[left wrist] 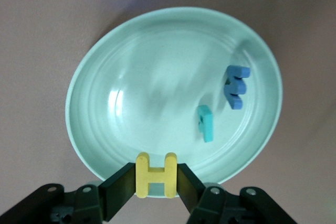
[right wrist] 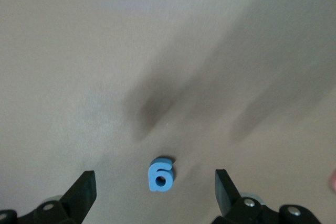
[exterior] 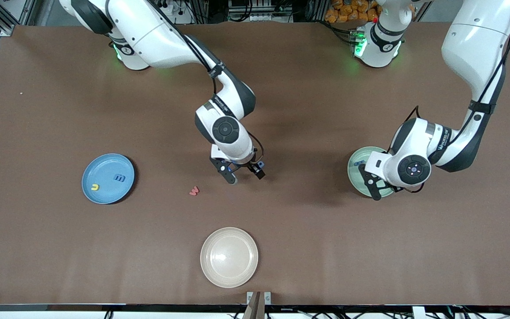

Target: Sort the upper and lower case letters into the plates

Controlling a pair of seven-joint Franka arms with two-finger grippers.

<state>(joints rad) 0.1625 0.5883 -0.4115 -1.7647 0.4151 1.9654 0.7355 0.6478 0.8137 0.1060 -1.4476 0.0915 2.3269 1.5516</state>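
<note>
Yellow H (left wrist: 156, 175) clamped in left hand (left wrist: 156, 182) over mint plate (left wrist: 94, 77); right hand (right wrist: 156, 192) spread above blue letter (right wrist: 160, 174).

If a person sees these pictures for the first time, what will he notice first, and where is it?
Probably the yellow H, pinched in the left gripper over the rim of the mint green plate, where a blue letter and a teal letter already lie. Next, the right gripper hangs open over a small light blue letter on the bare table near its middle.
</note>
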